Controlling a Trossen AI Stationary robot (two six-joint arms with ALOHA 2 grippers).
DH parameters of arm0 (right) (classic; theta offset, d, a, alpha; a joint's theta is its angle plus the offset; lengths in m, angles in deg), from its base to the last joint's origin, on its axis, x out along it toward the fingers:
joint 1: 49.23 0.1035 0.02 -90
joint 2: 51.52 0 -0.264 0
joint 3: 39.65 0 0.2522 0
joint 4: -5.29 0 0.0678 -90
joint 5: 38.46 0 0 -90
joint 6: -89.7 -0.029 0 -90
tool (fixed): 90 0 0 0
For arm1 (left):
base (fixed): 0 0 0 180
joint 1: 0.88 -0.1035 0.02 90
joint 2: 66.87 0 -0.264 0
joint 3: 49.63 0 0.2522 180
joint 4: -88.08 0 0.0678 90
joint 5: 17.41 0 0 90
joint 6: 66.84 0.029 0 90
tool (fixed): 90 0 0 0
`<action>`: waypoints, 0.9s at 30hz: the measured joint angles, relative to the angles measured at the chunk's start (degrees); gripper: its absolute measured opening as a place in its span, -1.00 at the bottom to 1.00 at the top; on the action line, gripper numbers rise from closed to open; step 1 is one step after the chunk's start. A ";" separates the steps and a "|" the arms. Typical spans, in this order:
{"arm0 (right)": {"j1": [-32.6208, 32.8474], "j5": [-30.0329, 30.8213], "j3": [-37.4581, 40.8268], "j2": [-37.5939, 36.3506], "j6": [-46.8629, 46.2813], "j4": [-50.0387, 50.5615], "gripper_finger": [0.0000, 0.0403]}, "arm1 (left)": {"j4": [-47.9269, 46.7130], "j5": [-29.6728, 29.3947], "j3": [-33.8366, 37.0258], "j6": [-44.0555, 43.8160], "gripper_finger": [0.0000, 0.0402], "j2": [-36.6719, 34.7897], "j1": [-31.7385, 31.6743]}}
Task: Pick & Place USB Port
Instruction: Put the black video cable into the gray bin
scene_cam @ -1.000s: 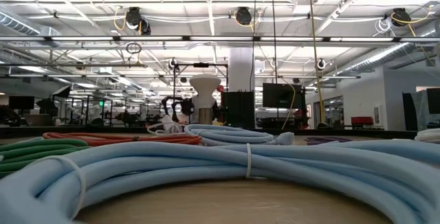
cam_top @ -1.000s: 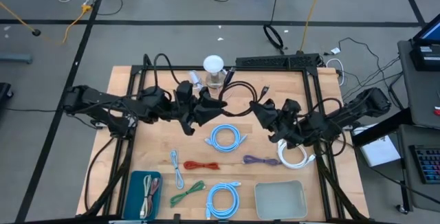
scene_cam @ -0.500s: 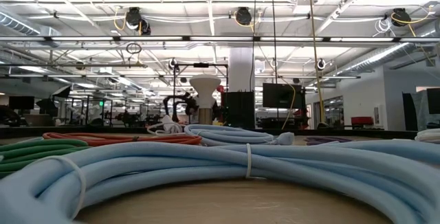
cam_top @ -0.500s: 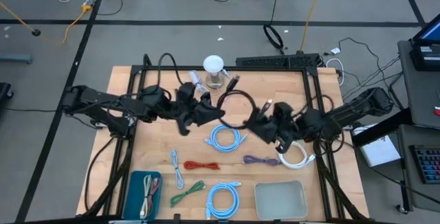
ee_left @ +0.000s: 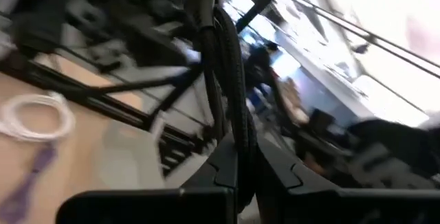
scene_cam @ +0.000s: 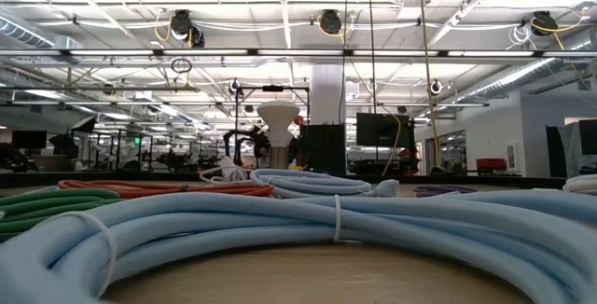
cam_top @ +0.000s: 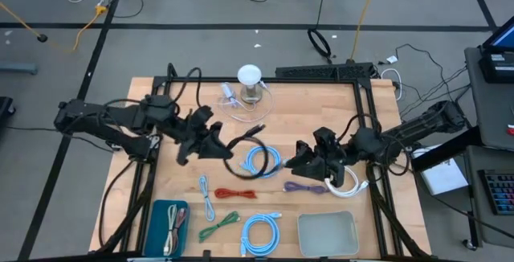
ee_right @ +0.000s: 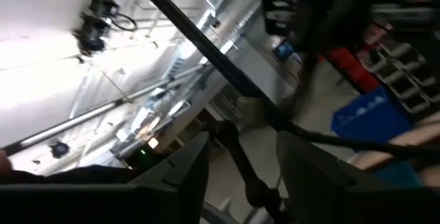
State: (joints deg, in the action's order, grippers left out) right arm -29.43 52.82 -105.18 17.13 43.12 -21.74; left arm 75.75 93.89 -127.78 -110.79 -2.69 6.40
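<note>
A black USB cable (cam_top: 243, 139) loops over the middle of the table, its plug end (cam_top: 258, 127) pointing toward the far side. My left gripper (cam_top: 214, 143) is shut on it left of centre. It shows as two dark strands (ee_left: 227, 59) in the left wrist view. My right gripper (cam_top: 300, 163) is right of centre, beside the light-blue coil (cam_top: 263, 159). Its fingers stand partly open. A dark strand (ee_right: 240, 161) shows between them, and I cannot tell whether it touches them. My left gripper pinches the black cable between its two fingers, on two strands lying side by side (ee_left: 237, 157). The fingers come level from the table's left. The cable runs on out past the fingertips and curves over the table toward its plug end (cam_top: 258, 127).
A white stand (cam_top: 250, 77) with a clear cable is at the far centre. Red (cam_top: 234, 192), green (cam_top: 218, 227), purple (cam_top: 303, 187), white (cam_top: 345, 185) and light-blue (cam_top: 261, 233) cables lie near. A teal tray (cam_top: 160, 214) and a grey tray (cam_top: 328, 231) sit at the near edge.
My left gripper has drawn back toward the table's left and near edges, taking the black cable along. The cable's loop has come away from the far centre and now sits by the light-blue coil. My right gripper has gone toward the near edge and a little left.
</note>
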 joint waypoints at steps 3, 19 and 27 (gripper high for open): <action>-1.06 0.01 0.00 -0.32 -1.46 2.97 -0.22 | -1.14 2.53 0.00 -0.79 -0.91 -0.61 1.03; -3.70 -0.02 0.02 0.62 -4.39 7.04 -0.19 | -1.97 5.70 0.01 -1.20 -0.91 6.33 2.24; -3.57 -1.60 0.02 2.60 -6.75 6.93 -0.19 | -1.30 6.66 0.02 -0.95 -0.91 6.78 -0.51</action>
State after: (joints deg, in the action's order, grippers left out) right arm -33.00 51.23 -105.16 19.73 36.36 -14.81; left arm 74.46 100.55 -127.75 -111.74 4.09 5.89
